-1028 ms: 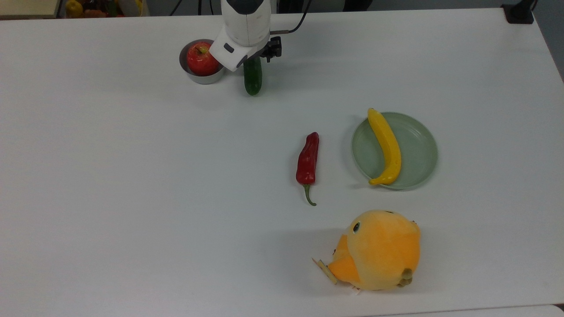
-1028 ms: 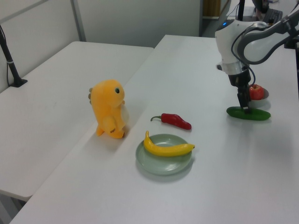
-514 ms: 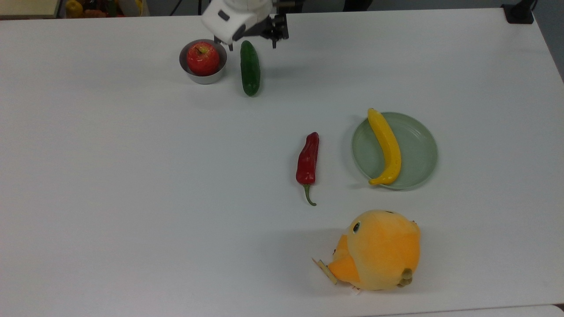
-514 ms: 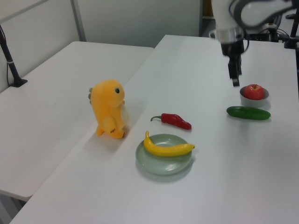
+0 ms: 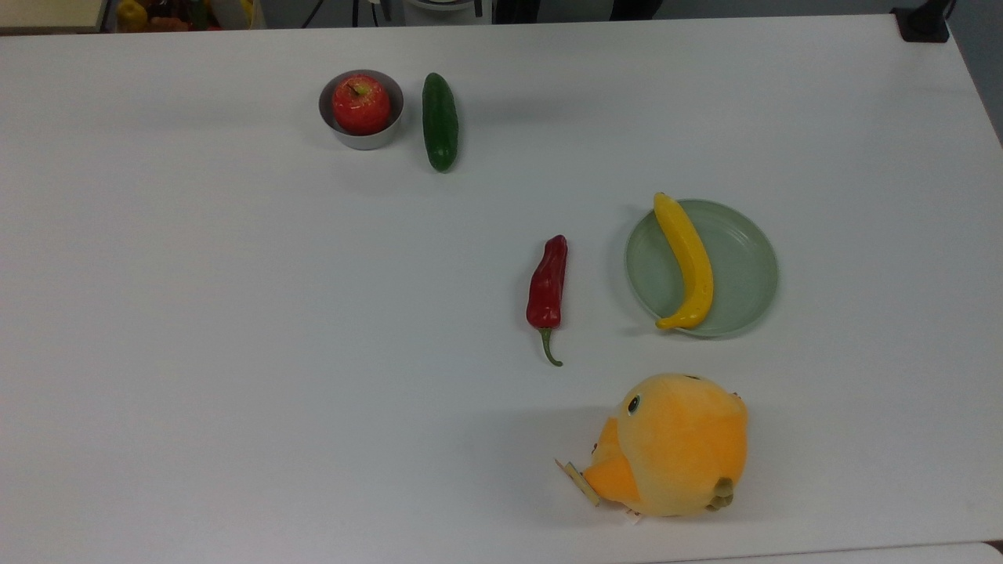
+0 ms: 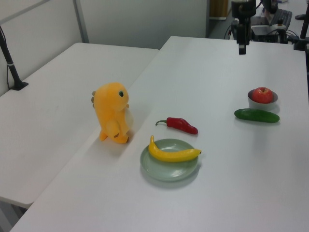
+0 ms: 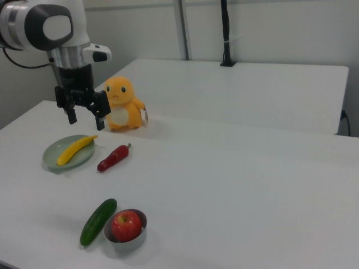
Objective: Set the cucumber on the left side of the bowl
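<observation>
On the white table (image 5: pixel 235 313) there are 7 things: 1 cucumber (image 5: pixel 439 121), 1 bowl (image 5: pixel 361 135), 1 apple (image 5: pixel 361 104), 1 chili (image 5: pixel 548 283), 1 plate (image 5: pixel 740 270), 1 banana (image 5: pixel 686 258) and 1 plush toy (image 5: pixel 670 444). Taking the bowl as the landmark, the cucumber lies flat on the table just beside it, on the top view's right of it and on the right view's left of it, with a thin gap between the 2; in the left view it lies in front of the bowl, nearer the camera. Its long axis runs past the bowl's side. The apple sits inside the bowl and fills most of it. The chili lies well apart from the bowl, toward the top view's lower right, stem end pointing away from the bowl. The plate sits farther out again, beyond the chili, and the banana rests on it, one tip over the rim. The plush toy stands farthest from the bowl. The 1 gripper (image 7: pixel 83 107) hangs high above the table, well clear of the bowl and cucumber, its 2 fingers (image 7: pixel 71 114) spread apart and holding nothing.
</observation>
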Available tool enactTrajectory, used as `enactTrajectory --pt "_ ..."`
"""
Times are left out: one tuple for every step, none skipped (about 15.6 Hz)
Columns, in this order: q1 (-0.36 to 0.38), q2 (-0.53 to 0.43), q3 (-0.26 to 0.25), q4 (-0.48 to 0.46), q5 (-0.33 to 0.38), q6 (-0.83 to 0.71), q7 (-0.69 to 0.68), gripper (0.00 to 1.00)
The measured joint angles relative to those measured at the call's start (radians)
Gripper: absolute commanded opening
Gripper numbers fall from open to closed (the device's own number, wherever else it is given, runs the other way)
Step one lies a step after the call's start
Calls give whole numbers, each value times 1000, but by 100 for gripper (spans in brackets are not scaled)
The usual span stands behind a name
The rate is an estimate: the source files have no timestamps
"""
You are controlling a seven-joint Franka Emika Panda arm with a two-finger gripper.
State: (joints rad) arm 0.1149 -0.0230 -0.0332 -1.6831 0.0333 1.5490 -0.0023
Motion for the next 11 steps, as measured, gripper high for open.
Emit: enactTrajectory --pt "-4 0 -4 4 0 0 0 100" --pt "-8 0 -6 5 0 8 0 100" --pt "-10 1 -8 5 0 30 0 100" --pt "-11 2 -9 5 0 61 1 100" --pt "-13 5 -10 4 0 101 2 100" --pt "-14 9 -10 4 0 149 2 100" --pt "-16 14 -10 4 0 191 2 100" --pt "-19 17 -10 4 0 216 2 100" --pt "-22 19 -10 4 0 228 2 100" --pt "-25 20 -10 4 0 233 2 100" --pt "-26 20 -10 4 0 234 2 100"
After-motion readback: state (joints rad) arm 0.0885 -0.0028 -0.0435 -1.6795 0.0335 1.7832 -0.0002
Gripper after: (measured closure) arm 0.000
